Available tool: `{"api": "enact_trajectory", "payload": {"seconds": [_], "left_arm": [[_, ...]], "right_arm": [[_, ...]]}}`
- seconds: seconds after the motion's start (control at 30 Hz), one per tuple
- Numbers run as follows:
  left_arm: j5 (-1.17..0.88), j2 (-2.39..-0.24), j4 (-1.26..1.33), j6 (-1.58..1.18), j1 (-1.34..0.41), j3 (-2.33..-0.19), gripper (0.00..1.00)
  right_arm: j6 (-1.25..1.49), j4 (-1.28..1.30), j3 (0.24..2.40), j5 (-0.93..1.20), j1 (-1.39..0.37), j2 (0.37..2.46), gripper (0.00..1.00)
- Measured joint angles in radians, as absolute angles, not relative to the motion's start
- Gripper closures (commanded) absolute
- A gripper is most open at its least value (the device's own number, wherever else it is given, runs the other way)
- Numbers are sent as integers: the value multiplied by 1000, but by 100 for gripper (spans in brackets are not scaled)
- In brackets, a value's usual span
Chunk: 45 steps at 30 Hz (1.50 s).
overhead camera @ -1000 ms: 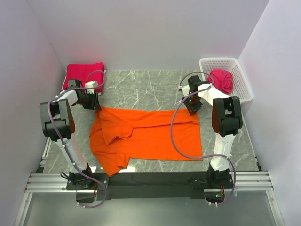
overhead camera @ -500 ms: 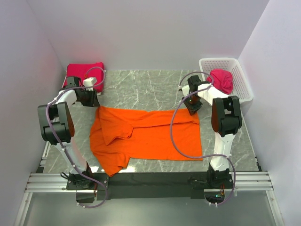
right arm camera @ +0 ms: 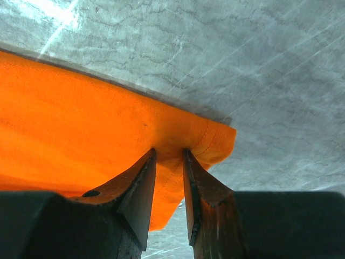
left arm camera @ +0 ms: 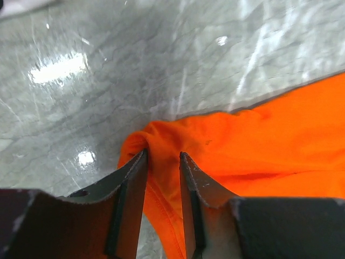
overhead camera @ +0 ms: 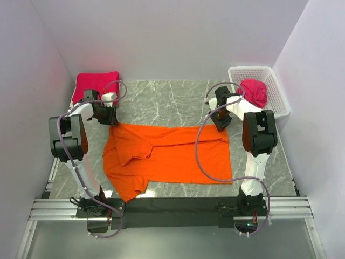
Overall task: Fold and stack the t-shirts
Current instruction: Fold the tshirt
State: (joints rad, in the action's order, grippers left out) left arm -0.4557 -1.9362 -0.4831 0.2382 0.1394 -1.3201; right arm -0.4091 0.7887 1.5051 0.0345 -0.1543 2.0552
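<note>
The orange t-shirt [overhead camera: 172,154] lies spread across the marble table, with one sleeve folded in at its left. My left gripper [overhead camera: 111,120] is at its far left corner. In the left wrist view the left gripper [left arm camera: 163,156] is part open over a bunched fold of the orange t-shirt [left arm camera: 269,135]. My right gripper [overhead camera: 220,125] is at the far right corner. In the right wrist view the right gripper [right arm camera: 169,154] is part open over the hemmed corner of the orange t-shirt [right arm camera: 70,118]. A folded crimson-pink t-shirt [overhead camera: 96,83] lies at the far left. Another crimson-pink t-shirt [overhead camera: 254,91] sits crumpled in the basket.
A white lattice basket [overhead camera: 248,69] stands at the far right corner against the wall. White walls close in the table on the left, back and right. Bare marble [overhead camera: 167,100] shows between the folded pink shirt and the basket.
My left gripper shifted slightly at the orange t-shirt's far left corner and narrowed on it. The right gripper has not moved.
</note>
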Motion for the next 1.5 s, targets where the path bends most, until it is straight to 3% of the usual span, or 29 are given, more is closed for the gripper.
{"api": "enact_trajectory", "payload": {"seconds": [0.23, 0.27, 0.47, 0.77, 0.8, 0.93, 1.03, 1.5], "left_arm": [[-419, -1954, -483, 231, 132, -1320, 65], [-416, -1955, -483, 230, 130, -1320, 74], [-412, -1955, -479, 218, 129, -1320, 99], [-410, -1998, -472, 211, 171, -1443, 99], [-410, -2011, -466, 211, 173, -1452, 98], [-402, -2063, -455, 200, 173, -1471, 73], [-399, -2092, -451, 188, 176, -1504, 66], [-424, -1934, -461, 205, 204, -1509, 61]], "right_arm": [[-409, 797, 1517, 32, -154, 2064, 66], [-409, 800, 1520, 31, -155, 2065, 66], [-409, 799, 1521, 20, -155, 2067, 64], [-382, 797, 1592, -30, -158, 2114, 62], [-379, 797, 1607, -35, -161, 2124, 62], [-371, 793, 1679, -58, -173, 2167, 59], [-374, 785, 1715, -68, -176, 2186, 50], [-409, 846, 1675, 52, -176, 2045, 66]]}}
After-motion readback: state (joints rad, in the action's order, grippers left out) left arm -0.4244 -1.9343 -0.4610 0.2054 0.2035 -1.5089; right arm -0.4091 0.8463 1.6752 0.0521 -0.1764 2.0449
